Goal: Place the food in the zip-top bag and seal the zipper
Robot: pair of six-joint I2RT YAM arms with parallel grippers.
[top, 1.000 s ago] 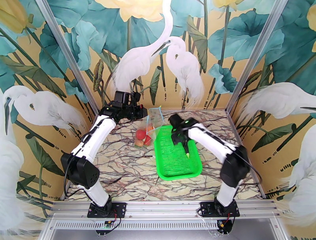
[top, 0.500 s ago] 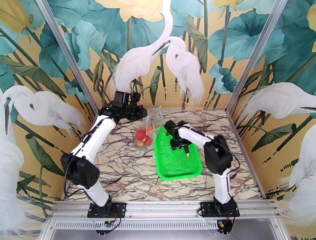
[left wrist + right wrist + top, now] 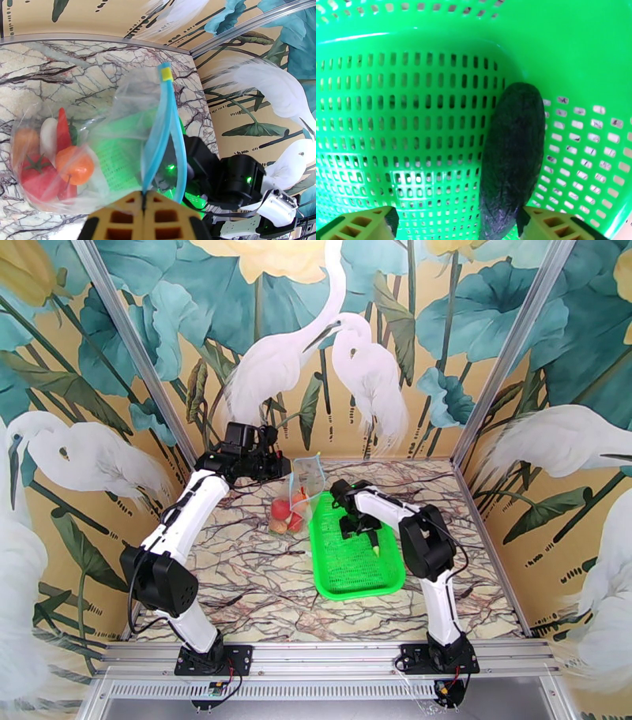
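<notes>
The clear zip-top bag (image 3: 118, 130) hangs from my left gripper (image 3: 144, 197), which is shut on the near end of the light blue zipper (image 3: 164, 126). The mouth gapes open. Inside lie a red tomato (image 3: 35, 177), a small orange (image 3: 75, 165), a red chili (image 3: 63, 130), a white radish (image 3: 48, 136) and a tan potato (image 3: 23, 144). In the top view the bag (image 3: 294, 504) stands left of the green basket (image 3: 355, 575). My right gripper (image 3: 456, 217) is open low inside the basket, its fingers either side of the dark eggplant (image 3: 513, 154), (image 3: 373, 540).
The green mesh basket (image 3: 414, 79) sits mid-table, its left wall against the bag. The right arm (image 3: 237, 181) shows behind the bag in the left wrist view. Painted walls and metal posts enclose the marble table (image 3: 237, 579).
The right arm has folded in, its elbow swinging left and toward the basket, with its gripper staying low over the eggplant. The left arm keeps holding the bag, almost unmoved.
</notes>
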